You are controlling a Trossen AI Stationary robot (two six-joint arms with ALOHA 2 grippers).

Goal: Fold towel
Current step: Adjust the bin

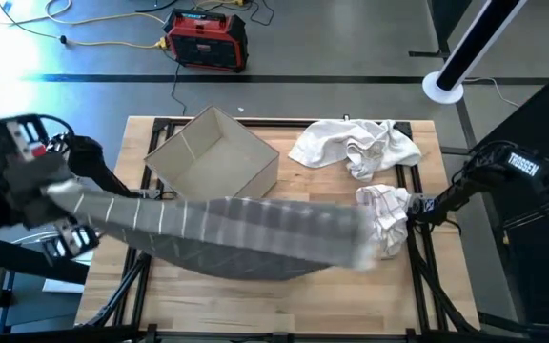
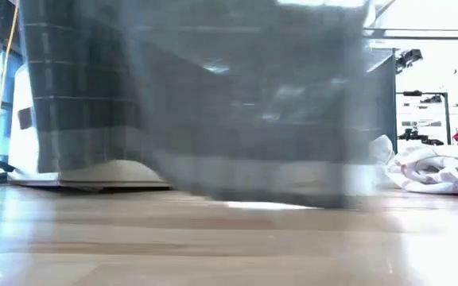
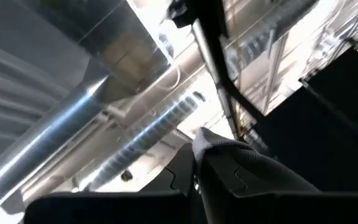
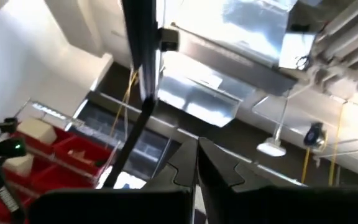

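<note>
Grey towel (image 1: 246,233) hangs stretched across mid-table, raised off the wood, sagging toward 6 o'clock in the high view; low view shows it as a curtain w/ its bottom edge near the tabletop. Looks soft, light, floppy — prob. drapes and swings easily, no stiffness to hold a crease, so best gripped at corners or along one edge, kept taut. Left gripper (image 1: 60,195) at 9 o'clock end of the towel; left wrist view shows a bit of grey cloth (image 3: 229,152) pinched between its closed fingers. Right gripper (image 1: 417,205) at the 3 o'clock end; fingers look pressed together in the right wrist view, with no grey cloth between them.

Cardboard box (image 1: 215,152) at 11 o'clock, open-topped, nothing seen inside. White cloths (image 1: 355,143) heaped at 1 o'clock; another checked cloth (image 1: 384,214) bunched at 3, just by the right gripper. Table (image 1: 255,295) is pale wood.
</note>
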